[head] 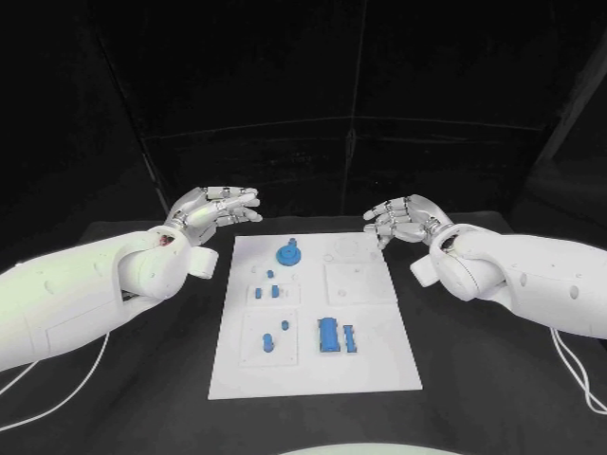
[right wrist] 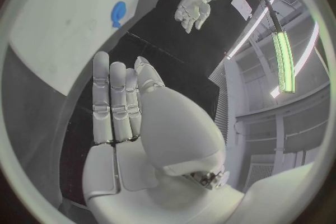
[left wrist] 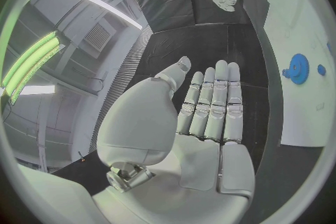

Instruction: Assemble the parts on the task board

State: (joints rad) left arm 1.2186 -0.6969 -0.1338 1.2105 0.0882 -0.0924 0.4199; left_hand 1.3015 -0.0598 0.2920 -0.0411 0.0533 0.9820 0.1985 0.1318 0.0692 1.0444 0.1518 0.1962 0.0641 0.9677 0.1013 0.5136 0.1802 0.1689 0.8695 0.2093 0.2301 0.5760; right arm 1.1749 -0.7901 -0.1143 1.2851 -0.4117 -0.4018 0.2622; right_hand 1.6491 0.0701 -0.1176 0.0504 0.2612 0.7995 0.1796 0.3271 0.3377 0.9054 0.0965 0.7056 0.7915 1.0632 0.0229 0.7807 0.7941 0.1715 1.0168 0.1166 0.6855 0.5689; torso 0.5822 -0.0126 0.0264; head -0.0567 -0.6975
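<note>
The white task board [head: 372,365] lies in the middle of the black table. A blue gear-shaped part [head: 290,253] stands near its far end, and the same gear [left wrist: 299,69] [right wrist: 117,13] appears in both wrist views. Small blue parts [head: 264,289] lie on the board's left side, and a larger blue block [head: 331,336] sits nearer the front. My left hand [head: 216,209] hovers open beyond the board's far left corner, holding nothing. My right hand [head: 403,220] hovers open at the far right corner, fingers apart, also holding nothing. Each wrist view shows its own flat palm [left wrist: 210,106] [right wrist: 122,103].
Black table [head: 139,398] surrounds the board on all sides. White cables [head: 578,379] trail from the arms near the front corners. The board has shallow square recesses [head: 356,282] on its right side.
</note>
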